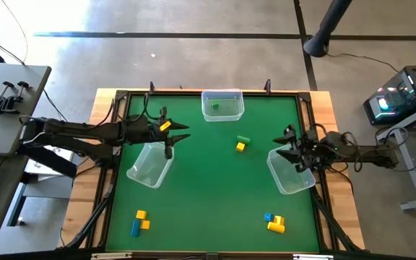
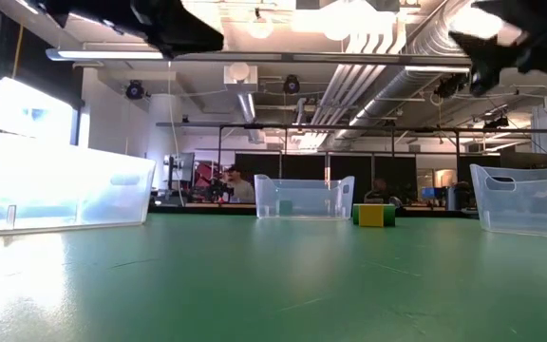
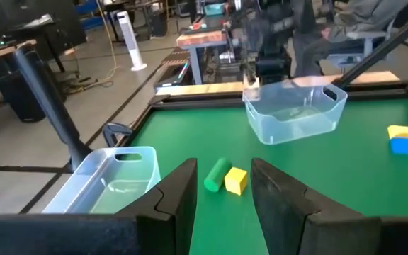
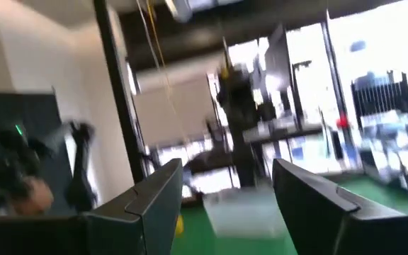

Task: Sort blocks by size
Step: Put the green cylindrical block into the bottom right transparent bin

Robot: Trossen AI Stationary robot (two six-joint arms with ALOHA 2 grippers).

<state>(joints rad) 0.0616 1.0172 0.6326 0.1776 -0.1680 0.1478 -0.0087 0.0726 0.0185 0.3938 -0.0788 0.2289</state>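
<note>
A green block (image 1: 243,139) and a yellow cube (image 1: 240,146) lie side by side on the green mat at mid-table. They also show in the left wrist view, the green block (image 3: 217,175) beside the yellow cube (image 3: 236,180). Yellow and blue blocks (image 1: 140,222) lie near-left, and more blue and yellow blocks (image 1: 274,222) lie near-right. One green block (image 1: 215,107) lies in the far bin. My left gripper (image 1: 181,136) is open and empty above the left bin's far end, and its fingers (image 3: 223,170) point toward the middle pair. My right gripper (image 1: 285,148) is open and empty (image 4: 227,166) above the right bin.
Three clear plastic bins stand on the mat: the left bin (image 1: 150,165), the far bin (image 1: 222,105) and the right bin (image 1: 292,172). A raised black frame (image 1: 107,180) edges the mat. Open mat lies between the bins and toward the near edge.
</note>
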